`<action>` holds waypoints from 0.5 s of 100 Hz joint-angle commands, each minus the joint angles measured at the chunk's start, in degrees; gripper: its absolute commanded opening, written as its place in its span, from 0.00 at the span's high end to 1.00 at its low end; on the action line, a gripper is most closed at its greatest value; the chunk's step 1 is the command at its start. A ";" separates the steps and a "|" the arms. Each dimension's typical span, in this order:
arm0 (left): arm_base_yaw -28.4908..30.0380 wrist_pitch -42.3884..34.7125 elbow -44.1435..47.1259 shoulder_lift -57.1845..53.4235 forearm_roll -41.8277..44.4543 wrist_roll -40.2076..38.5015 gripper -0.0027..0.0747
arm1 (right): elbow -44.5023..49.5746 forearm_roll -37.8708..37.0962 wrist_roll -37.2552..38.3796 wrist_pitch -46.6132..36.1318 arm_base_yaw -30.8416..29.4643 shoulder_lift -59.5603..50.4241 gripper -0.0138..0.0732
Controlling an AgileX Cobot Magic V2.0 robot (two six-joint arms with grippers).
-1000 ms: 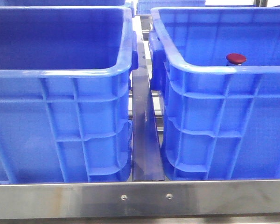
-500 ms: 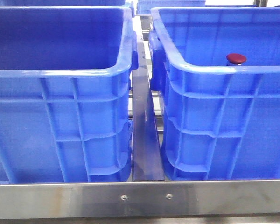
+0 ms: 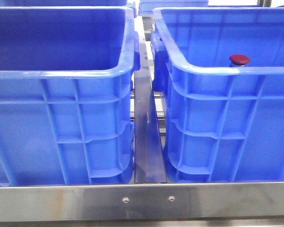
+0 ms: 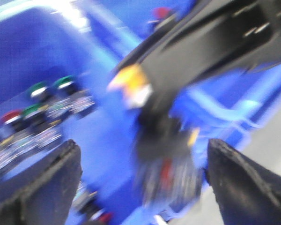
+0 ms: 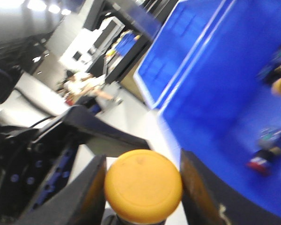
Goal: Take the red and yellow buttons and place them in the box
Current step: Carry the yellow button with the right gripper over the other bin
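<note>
R gripper (image 5: 143, 187) clamps yellow button (image 5: 143, 184); L gripper (image 4: 140, 187) wide open, empty; no legible text.

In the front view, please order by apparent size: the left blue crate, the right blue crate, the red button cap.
1. Left crate and right crate: alike in size; both are cut off by the frame, so unranked.
2. Red button cap: by far the smallest.

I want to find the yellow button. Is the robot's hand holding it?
Yes. The right hand is shut on the yellow button: its domed cap sits squeezed between the two dark fingers.
</note>
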 commanded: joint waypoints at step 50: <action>0.47 10.87 -1.64 -7.75 30.23 -24.97 0.29 | -2.09 3.11 -3.66 4.86 -14.50 -2.73 0.70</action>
